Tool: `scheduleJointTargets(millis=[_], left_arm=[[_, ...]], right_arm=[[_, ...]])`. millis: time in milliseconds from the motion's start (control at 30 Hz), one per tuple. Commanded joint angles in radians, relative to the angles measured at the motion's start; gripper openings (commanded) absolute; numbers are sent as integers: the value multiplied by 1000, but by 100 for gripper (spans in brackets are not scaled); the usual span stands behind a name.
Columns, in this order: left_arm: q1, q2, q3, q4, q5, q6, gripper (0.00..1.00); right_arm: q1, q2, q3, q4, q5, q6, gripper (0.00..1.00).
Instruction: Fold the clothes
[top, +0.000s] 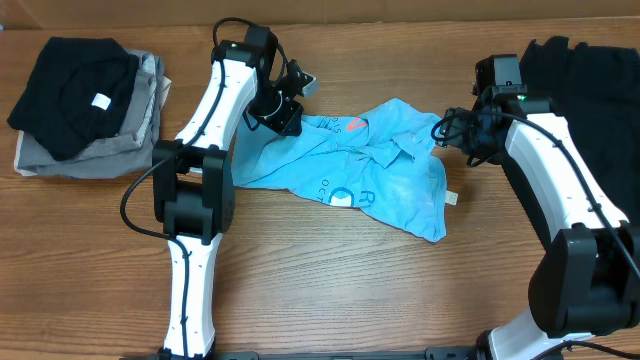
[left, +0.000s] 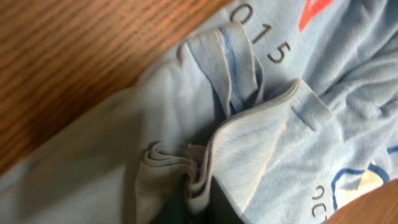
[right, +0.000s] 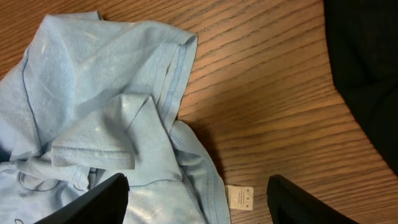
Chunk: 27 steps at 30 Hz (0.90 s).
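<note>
- Left claw is clamped on a bunched edge of the T-shirt, probably to pull it flat.
- Right claw stands apart above its hem, poised to pinch.

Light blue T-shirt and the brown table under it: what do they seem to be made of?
Light blue T-shirt: soft matte knit, probably cotton jersey; it creases limply and shows stitched hems and a fine texture. Brown table: wood or wood-look laminate, smooth with a slight sheen; grain lines show, but which it is cannot be told.
</note>
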Motion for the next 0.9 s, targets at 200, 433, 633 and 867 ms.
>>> scheduleJointTargets(millis=[200, 433, 633, 867], left_arm=[[-8, -6, 13, -114, 71, 0, 4], [-34, -7, 13, -233, 157, 58, 4], [-95, -7, 13, -303, 142, 110, 4], [-167, -7, 12, -332, -47, 105, 89]], right_arm=[[-7, 6, -6, 11, 4, -7, 75], [-7, 6, -6, 13, 18, -7, 75], [-7, 6, -6, 27, 18, -6, 74], [-7, 6, -6, 31, 18, -6, 75]])
